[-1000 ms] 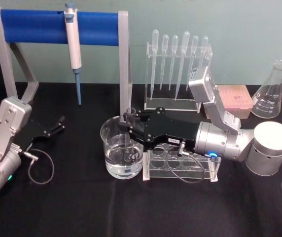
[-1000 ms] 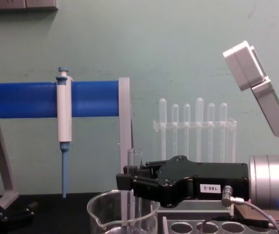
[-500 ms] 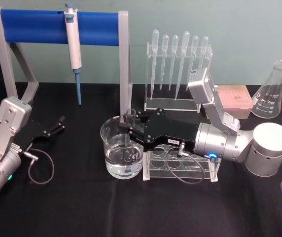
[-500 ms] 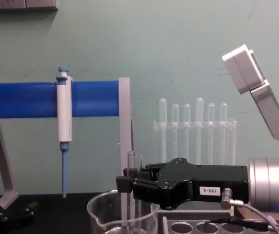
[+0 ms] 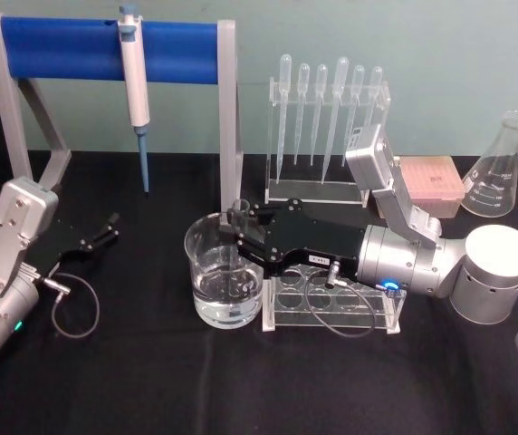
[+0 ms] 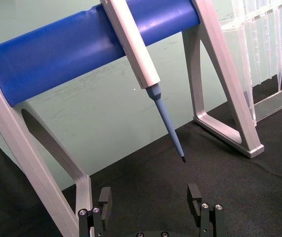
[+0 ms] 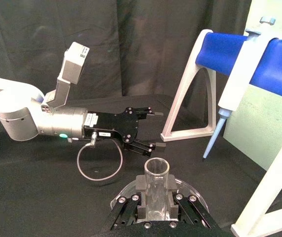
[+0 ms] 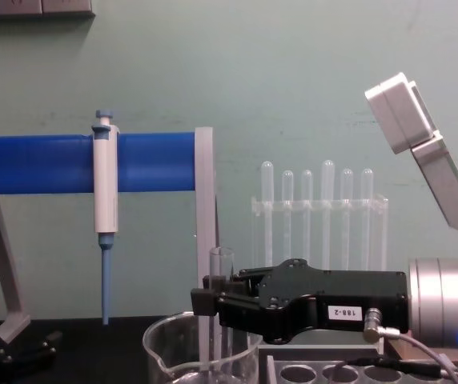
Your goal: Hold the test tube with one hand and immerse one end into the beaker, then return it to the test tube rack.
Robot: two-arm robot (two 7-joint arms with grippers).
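Holding gripper: the right gripper [image 5: 236,223], black with a white "188-2" label, reached in from the robot's right, level above the table [image 5: 150,381], with its fingertips over the beaker.
Grasp: its jaws were clenched on the test tube [image 5: 237,210], one finger [image 7: 131,203] on each side of the glass just below the open rim.
Test tube: upright with the open end on top. In the chest view, the test tube [image 8: 222,272] rose above the right gripper [image 8: 213,298] and ran down past it, below the beaker's rim.
Tube's lower end: inside the beaker and down at the liquid. How deep it sat could not be told through the glass.
Beaker: the beaker [image 5: 200,272] stood on the black cloth at the middle of the table, partly filled with clear liquid, touching or just beside the left end of the rack.
Test tube rack: the clear test tube rack [image 5: 331,306] lay under the right gripper's body, and the holes that showed were open.
Left gripper: the left gripper [image 5: 105,228] was parked low at the table's left side, well apart from the beaker. Its fingers [image 6: 104,198] were spread wide with nothing between them.
Behind: a blue-tipped white pipettor [image 5: 134,82] hung from a blue bar stand [image 5: 69,50]. A clear stand of thin pipettes [image 5: 327,118] stood at the back.
Far right: a pink box [image 5: 429,181] sat beside a conical flask [image 5: 499,168].
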